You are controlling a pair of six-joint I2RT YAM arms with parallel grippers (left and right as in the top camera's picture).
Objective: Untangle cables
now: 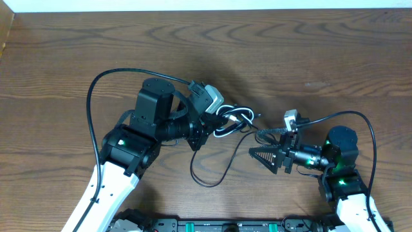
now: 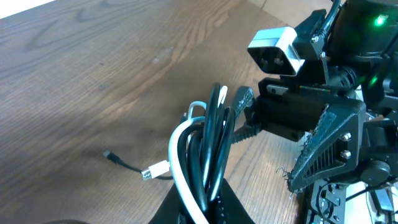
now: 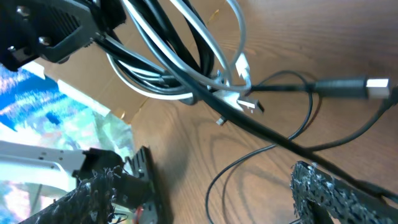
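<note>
Overhead: the left end effector (image 1: 211, 124) pinches the looped white and black cables (image 1: 233, 117) over the wooden surface (image 1: 335, 58). The right end effector (image 1: 261, 155) is spread, near them. Left wrist: the bundle stands upright in the grip. Right wrist: spread fingers (image 3: 329, 193) sit below the tangle.

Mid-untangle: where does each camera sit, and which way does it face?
Overhead: above the table, looking straight down; left arm and right arm show.
Left wrist: on the left arm, looking past the cables clamped in the left gripper toward the right gripper.
Right wrist: on the right arm, looking between its open fingers at the cables.
All share the cables.
</note>
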